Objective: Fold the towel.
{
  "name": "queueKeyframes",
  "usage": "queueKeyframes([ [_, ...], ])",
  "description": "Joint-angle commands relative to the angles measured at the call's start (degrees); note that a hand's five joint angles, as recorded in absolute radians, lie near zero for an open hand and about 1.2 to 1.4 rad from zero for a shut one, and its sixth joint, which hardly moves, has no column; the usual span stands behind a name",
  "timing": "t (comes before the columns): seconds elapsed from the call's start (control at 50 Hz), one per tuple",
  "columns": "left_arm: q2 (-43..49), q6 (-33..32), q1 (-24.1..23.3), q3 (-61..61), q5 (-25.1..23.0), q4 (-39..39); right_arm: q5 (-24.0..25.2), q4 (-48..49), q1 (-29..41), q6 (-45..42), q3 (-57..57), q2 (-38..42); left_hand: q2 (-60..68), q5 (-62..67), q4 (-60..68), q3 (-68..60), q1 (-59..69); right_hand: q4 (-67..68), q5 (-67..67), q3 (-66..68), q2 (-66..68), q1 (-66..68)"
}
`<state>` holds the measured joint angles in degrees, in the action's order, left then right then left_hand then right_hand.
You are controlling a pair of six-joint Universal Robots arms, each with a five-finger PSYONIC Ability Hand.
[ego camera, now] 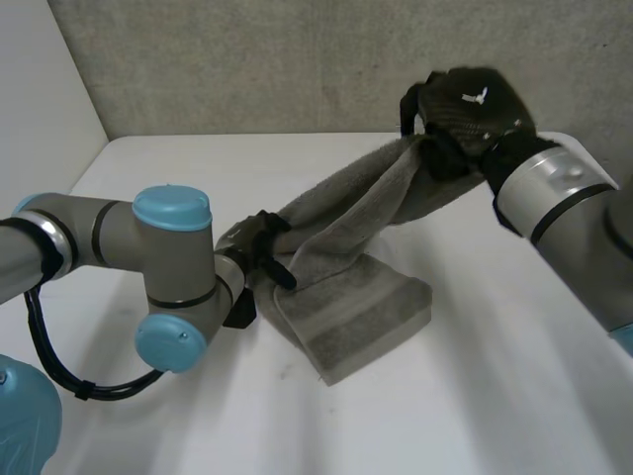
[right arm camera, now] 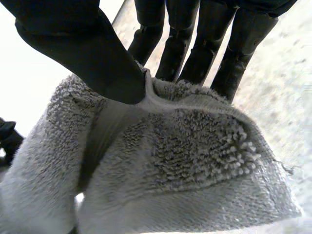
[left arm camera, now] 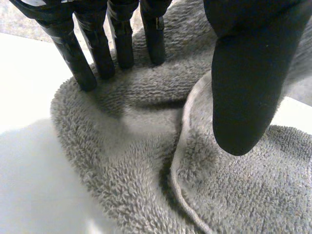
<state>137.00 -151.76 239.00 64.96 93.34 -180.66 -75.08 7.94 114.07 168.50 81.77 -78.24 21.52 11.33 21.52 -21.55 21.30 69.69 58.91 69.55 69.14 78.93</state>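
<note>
Grey towel [ego camera: 366,307] lies partly folded on the white table [ego camera: 495,416] in the head view. One end rises to the right hand [ego camera: 465,109], which holds it above the table. The left hand [ego camera: 255,242] grips another end low, beside the folded part.

In the left wrist view, the left hand [left arm camera: 248,73] has the bunched towel [left arm camera: 146,161] between its thumb and fingers.

In the right wrist view, the right hand [right arm camera: 87,53] pinches the edge of the towel [right arm camera: 185,161] between thumb and fingers.

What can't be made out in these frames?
- Head view: the towel edge pinched by the right hand, covered by the hand's back.
- Head view: how many layers lie folded on the table, under the top layer.
- Right wrist view: the towel's lower end, cut off by the frame edge.
</note>
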Motion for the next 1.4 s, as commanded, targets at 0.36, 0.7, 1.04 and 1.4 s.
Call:
queueKeyframes([
  [0.36,-4.11,0.33,-5.30,4.56,0.00,1.45,-1.47,-0.56,-5.26,-0.63,-0.03,-3.15,17.28,17.48,17.28,-17.25,17.50,10.31,11.09,10.45,10.86,1.07],
  [0.7,1.52,-1.51,-5.48,1.75,0.44,-3.12,-1.30,-1.17,-7.99,-0.63,-1.09,-2.97,58.48,58.67,58.48,-58.45,58.70,10.31,11.09,10.45,10.86,1.07],
  [1.04,-2.70,-34.02,0.94,-31.78,-3.60,-3.91,-1.30,5.00,-5.97,-0.37,-34.20,19.53,58.48,58.67,58.48,-58.45,58.70,10.31,11.09,10.45,10.86,1.07],
  [1.4,-8.68,-35.00,5.33,-20.88,-5.01,-0.49,3.69,18.20,-5.97,6.40,-17.28,12.50,58.48,58.67,58.48,-58.45,58.70,10.31,11.09,10.45,10.86,1.07],
])
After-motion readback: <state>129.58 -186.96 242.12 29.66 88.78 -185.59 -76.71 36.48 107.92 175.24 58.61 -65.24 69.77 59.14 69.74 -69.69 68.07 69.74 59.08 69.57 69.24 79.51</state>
